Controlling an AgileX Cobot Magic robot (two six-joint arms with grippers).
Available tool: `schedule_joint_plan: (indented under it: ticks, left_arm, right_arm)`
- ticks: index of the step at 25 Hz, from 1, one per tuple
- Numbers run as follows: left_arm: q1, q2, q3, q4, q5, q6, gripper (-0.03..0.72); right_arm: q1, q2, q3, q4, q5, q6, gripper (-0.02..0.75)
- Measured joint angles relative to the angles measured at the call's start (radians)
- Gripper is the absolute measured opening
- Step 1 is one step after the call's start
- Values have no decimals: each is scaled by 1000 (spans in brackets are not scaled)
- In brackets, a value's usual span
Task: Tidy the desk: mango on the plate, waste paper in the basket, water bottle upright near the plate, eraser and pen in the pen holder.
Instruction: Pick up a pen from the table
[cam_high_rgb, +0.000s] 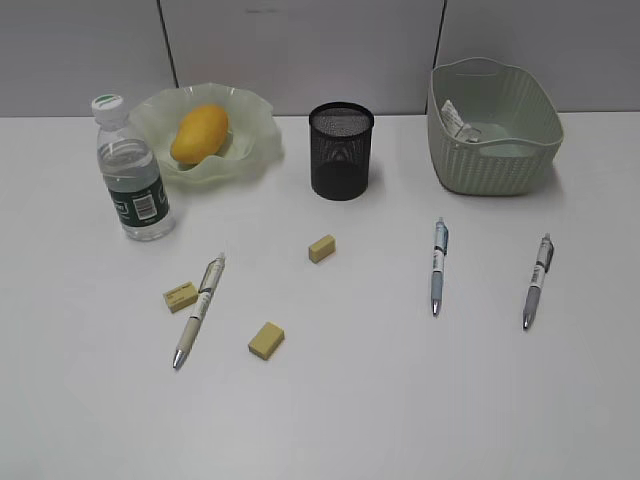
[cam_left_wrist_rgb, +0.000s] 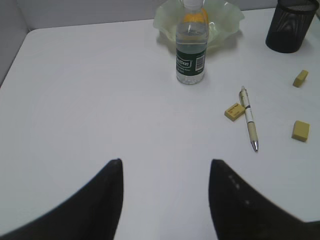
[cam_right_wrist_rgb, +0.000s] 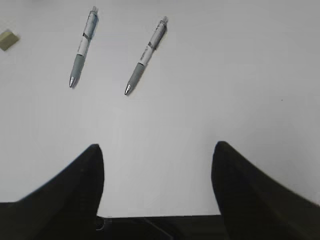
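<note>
Clearing erasers (cam_high_rgb: 266, 340) and pens (cam_high_rgb: 198, 311) into pen holder (cam_high_rgb: 341, 150) | left gripper (cam_left_wrist_rgb: 165, 170), right gripper (cam_right_wrist_rgb: 157, 152) jaws apart, empty | next: descend on one

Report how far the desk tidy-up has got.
Done: the mango lies on the plate, the water bottle stands upright beside it, and crumpled paper sits in the basket. In hand: nothing; the left gripper and right gripper hang open over bare desk. Left: three pens and three erasers still outside the pen holder.
</note>
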Motion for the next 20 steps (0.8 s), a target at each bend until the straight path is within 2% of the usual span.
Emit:
schedule_joint_plan:
  ticks: [6,13,20]
  left_arm:
    - [0,0,0,0,0,0,415]
    - [0,0,0,0,0,0,379]
    - [0,0,0,0,0,0,375]
  right_arm:
    - [0,302,-182,7,11,62,531]
    - [0,610,-412,3,96,143,531]
    - [0,914,-583,-1,175,248,531]
